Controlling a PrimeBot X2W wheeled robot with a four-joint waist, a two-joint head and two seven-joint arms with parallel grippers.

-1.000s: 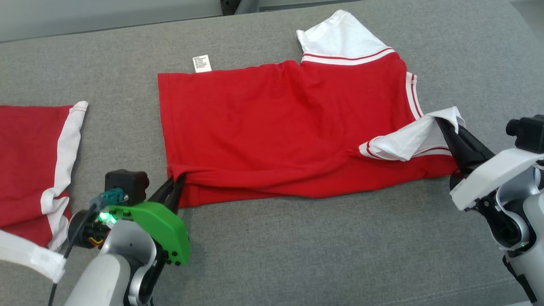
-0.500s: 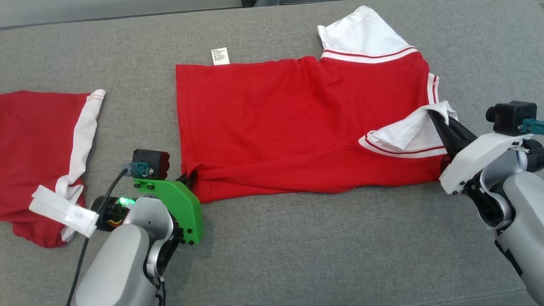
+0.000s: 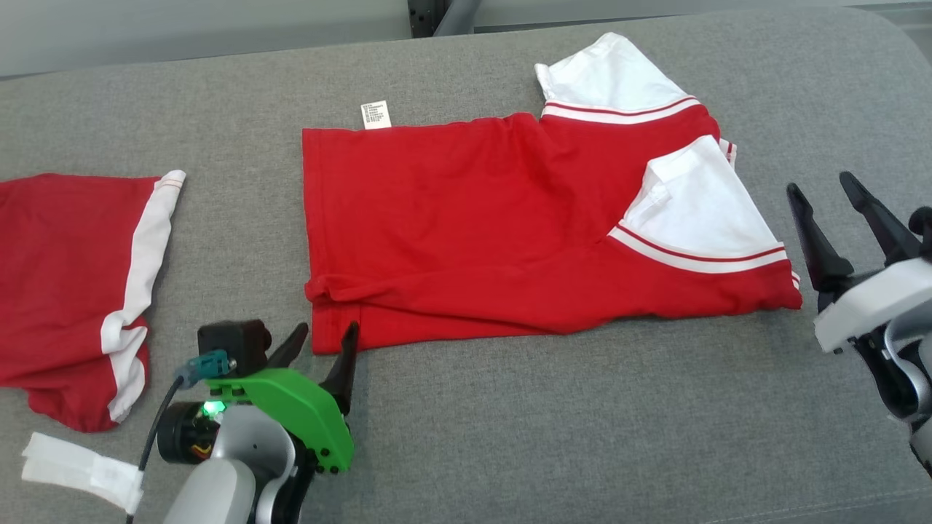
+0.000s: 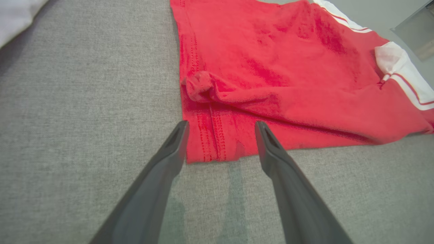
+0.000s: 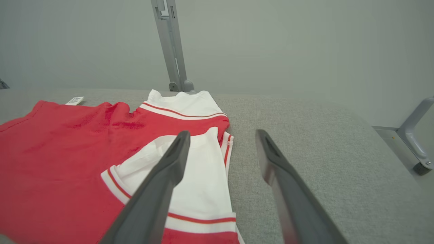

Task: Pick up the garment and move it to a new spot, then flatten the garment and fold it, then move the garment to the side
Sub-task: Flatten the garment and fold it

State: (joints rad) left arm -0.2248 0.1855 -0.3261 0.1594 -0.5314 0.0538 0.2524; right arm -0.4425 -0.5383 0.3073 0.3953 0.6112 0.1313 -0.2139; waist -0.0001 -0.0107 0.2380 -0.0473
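Where it lies folded, red garment (image 3: pixel 473 218), white striped sleeves (image 3: pixel 692 211), rumpled hem (image 3: pixel 331 291)

Bright even light, soft shadows, wrist views perhaps slightly blurred, wide-angle

Head overhead, wrists low, sharing garment (image 3: pixel 466 218)
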